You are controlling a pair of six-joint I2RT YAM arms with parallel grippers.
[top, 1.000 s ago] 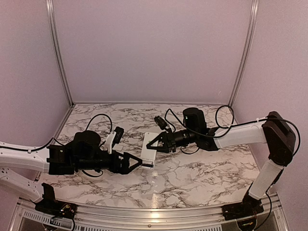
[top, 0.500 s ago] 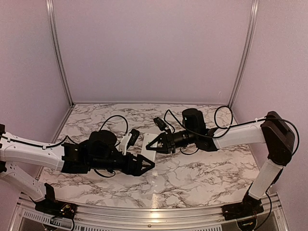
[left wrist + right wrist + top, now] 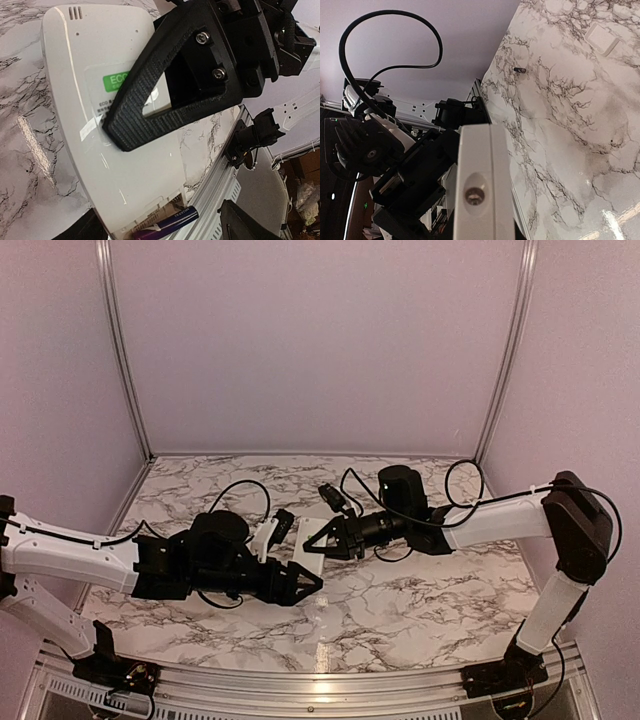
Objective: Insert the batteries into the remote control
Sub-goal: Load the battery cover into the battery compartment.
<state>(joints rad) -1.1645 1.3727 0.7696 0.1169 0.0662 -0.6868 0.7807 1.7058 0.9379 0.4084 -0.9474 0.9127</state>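
Observation:
My right gripper [image 3: 313, 540] is shut on the white remote control [image 3: 310, 552] and holds it up off the table. In the left wrist view the remote's plain back [image 3: 105, 165] shows a green label, with a right finger [image 3: 165, 85] across it. A dark blue-purple battery [image 3: 165, 225] lies in the open compartment at the remote's near end. My left gripper [image 3: 308, 583] is open, its fingers standing apart on either side of that battery [image 3: 161, 214]. The right wrist view shows the remote edge-on [image 3: 482, 190]. A tiny dark cylinder [image 3: 520, 69], perhaps the other battery, lies on the table.
A small white square piece [image 3: 602, 39] lies on the marble table [image 3: 420, 590]. The enclosure's aluminium rail [image 3: 320, 675] runs along the front edge. A black cable [image 3: 230, 490] loops over the left arm, and another [image 3: 465, 480] over the right arm.
My left gripper has moved right, up to the near end of the remote, and barely shifted in the last half second. The right arm and remote have stayed put.

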